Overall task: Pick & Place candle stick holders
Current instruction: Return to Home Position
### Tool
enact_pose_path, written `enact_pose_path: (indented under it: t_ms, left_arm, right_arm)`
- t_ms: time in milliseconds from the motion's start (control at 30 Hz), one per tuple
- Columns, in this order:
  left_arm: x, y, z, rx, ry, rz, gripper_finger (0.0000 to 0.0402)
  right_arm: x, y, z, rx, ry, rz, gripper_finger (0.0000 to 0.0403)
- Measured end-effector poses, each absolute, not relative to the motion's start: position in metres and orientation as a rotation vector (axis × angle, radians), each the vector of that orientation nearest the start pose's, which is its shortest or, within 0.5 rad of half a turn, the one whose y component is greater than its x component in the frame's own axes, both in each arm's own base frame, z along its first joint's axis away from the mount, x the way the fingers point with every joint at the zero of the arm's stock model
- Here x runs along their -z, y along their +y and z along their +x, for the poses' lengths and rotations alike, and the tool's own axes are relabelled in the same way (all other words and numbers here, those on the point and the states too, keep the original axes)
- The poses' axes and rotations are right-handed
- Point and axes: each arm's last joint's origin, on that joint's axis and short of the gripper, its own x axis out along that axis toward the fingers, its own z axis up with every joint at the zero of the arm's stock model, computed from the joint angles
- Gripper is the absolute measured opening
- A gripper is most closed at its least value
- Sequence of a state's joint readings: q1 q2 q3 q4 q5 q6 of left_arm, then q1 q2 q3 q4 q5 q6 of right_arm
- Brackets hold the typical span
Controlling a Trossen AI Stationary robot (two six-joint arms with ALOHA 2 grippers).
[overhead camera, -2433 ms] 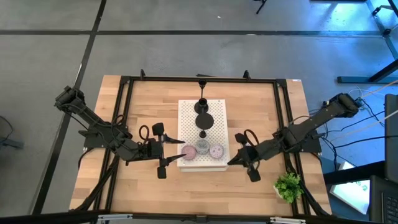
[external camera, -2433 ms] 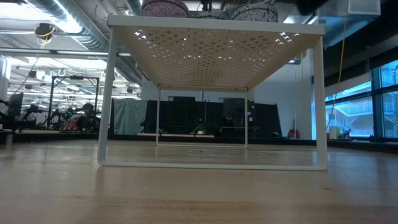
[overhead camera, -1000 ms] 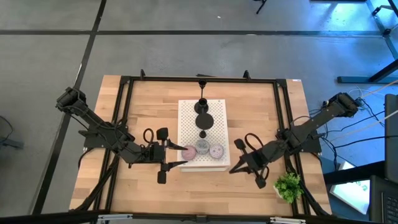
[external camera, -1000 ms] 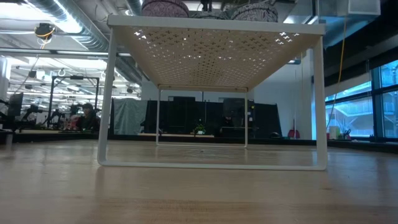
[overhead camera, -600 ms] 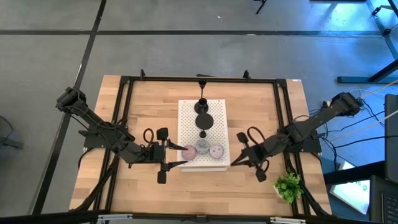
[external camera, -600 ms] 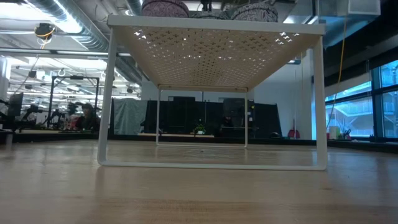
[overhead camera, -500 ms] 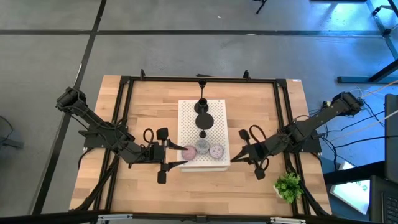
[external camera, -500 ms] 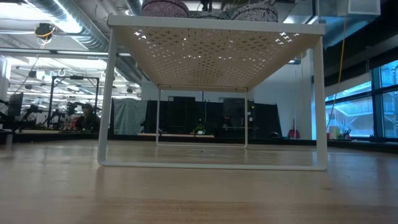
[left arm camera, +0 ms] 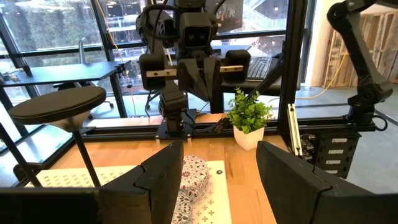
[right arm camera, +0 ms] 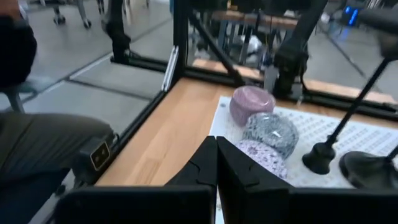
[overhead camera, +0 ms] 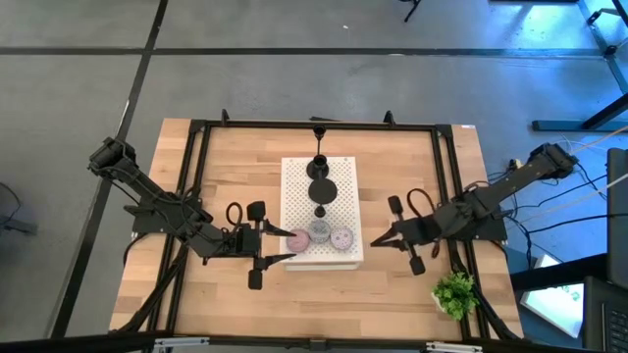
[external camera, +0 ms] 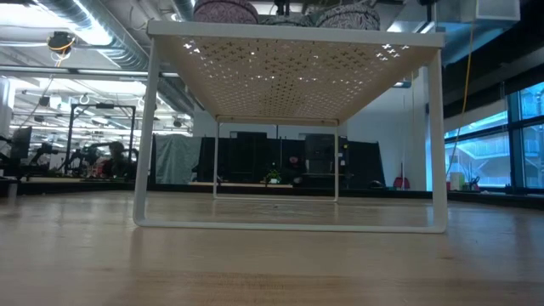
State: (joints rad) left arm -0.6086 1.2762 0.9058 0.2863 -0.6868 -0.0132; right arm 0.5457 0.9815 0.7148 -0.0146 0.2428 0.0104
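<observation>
A white perforated shelf (overhead camera: 294, 181) is set at the middle of the wooden table (overhead camera: 226, 157), and all of the candle stick holders are found on top of it. Two black holders (overhead camera: 322, 191) are lined up along its centre line, each upright on a round base with a thin stem. Along the edge that faces the table-height camera, three low pucks are laid in a row. The pink puck (overhead camera: 298, 239) is placed on the left arm's side, the grey puck (overhead camera: 320, 233) in the middle and the lavender puck (overhead camera: 341, 237) on the right arm's side, each just beside its neighbour. The left gripper (overhead camera: 285, 244) is held at the shelf's left edge with its fingers (left arm camera: 163, 180) half open and nothing clasped. The pink puck is seen just ahead, in line with the gap between them (whether either finger touches it cannot be told). The right gripper (overhead camera: 373, 242) is held just off the shelf's right edge, near the lavender puck, its jaws pressed together on nothing. A small green plant (overhead camera: 454, 292) is stood at the table's corner beyond the right gripper, well apart from the shelf. From table height only the shelf's underside and legs are shown, with three pucks glimpsed above its front rim.
</observation>
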Motion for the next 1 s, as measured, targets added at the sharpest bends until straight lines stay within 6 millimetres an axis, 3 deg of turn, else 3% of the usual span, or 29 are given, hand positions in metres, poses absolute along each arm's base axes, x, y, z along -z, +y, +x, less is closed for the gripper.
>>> enact_pose_path:
  t_ms: [500, 1000]
  left_arm:
    - [-0.316, -0.147, 0.243, -0.079, 0.066, 0.038, 0.02]
    - [-0.315, -0.147, 0.244, -0.08, 0.07, 0.048, 0.02]
  right_arm:
    - [-0.278, 0.082, 0.151, -0.299, 0.055, -0.051, 0.0001]
    - [-0.27, 0.07, 0.13, -0.333, 0.114, -0.057, 0.0001]
